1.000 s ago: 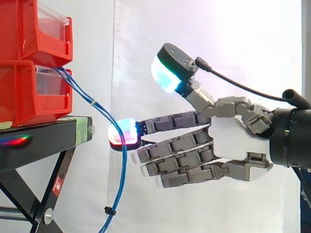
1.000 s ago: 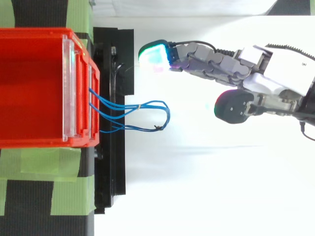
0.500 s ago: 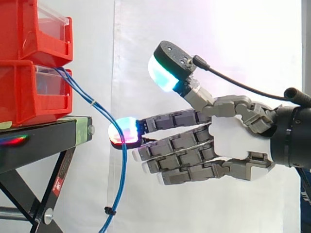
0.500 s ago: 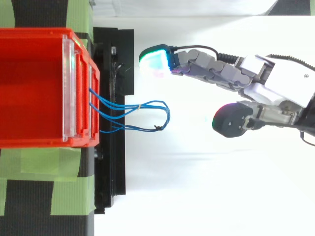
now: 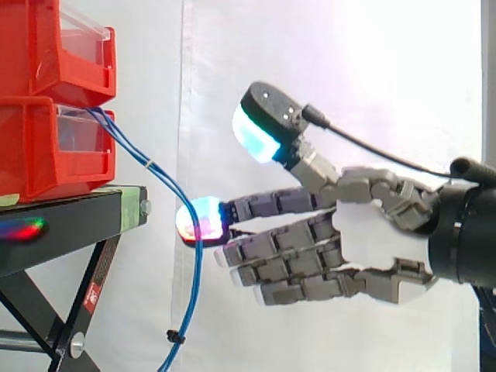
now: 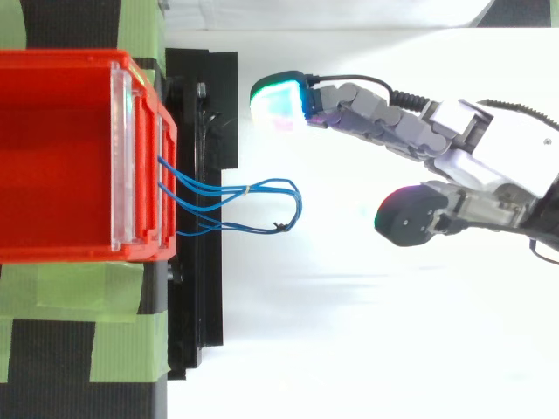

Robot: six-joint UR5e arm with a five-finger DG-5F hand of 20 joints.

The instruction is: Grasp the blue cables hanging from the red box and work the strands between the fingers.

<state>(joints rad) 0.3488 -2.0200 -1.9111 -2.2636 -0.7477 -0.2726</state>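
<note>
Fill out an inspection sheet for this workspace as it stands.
Surface: black stand, with strips of green tape across it.
Job's things: two stacked red bins; blue cables leave the lower bin's front.
Clutter: nothing seen.
Hand: hand open, fingers straight and aimed towards the cables; the top view shows it off to one side, apart from them.
Cables: strands hang past the stand's edge, bound low down by a black tie.
Surroundings: white curtain.
</note>
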